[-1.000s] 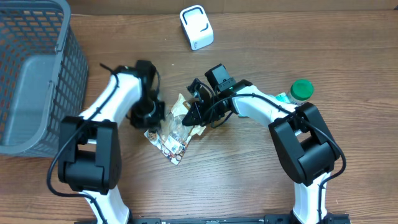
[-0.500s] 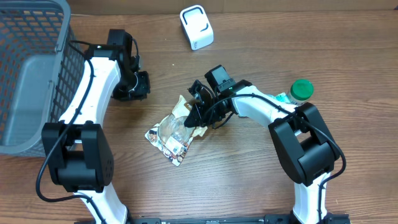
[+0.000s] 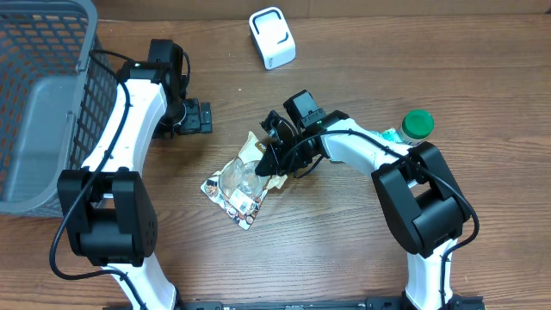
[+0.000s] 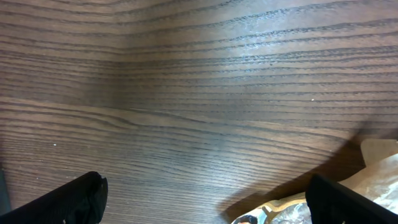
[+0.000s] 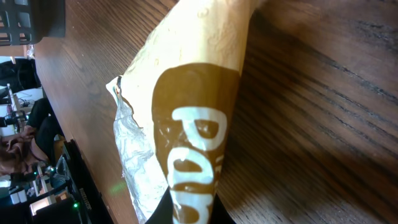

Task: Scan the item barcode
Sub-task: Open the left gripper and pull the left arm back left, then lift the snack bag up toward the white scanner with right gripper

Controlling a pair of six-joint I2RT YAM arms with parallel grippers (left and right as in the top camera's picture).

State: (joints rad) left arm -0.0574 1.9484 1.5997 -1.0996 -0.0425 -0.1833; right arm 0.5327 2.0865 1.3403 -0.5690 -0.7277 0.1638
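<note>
The item, a crumpled tan and brown snack bag point(image 3: 239, 182) with a foil inside, lies on the wooden table in the middle. My right gripper point(image 3: 272, 156) is shut on the bag's upper right end; in the right wrist view the bag point(image 5: 199, 106) runs up from between the dark fingertips of that gripper point(image 5: 190, 213). My left gripper point(image 3: 197, 116) stands open to the upper left of the bag, apart from it, with nothing between its fingers point(image 4: 78, 198). A corner of the bag point(image 4: 376, 165) shows at the lower right of the left wrist view. The white scanner point(image 3: 272, 37) stands at the back.
A grey mesh basket point(image 3: 43, 103) fills the left side, close behind the left arm. A green-capped bottle point(image 3: 417, 125) lies at the right, beside the right arm. Bare wood lies between the scanner and the bag.
My left gripper has left the bag, moved up and to the left, and opened wide. The bag stays in the right gripper, which has not moved.
</note>
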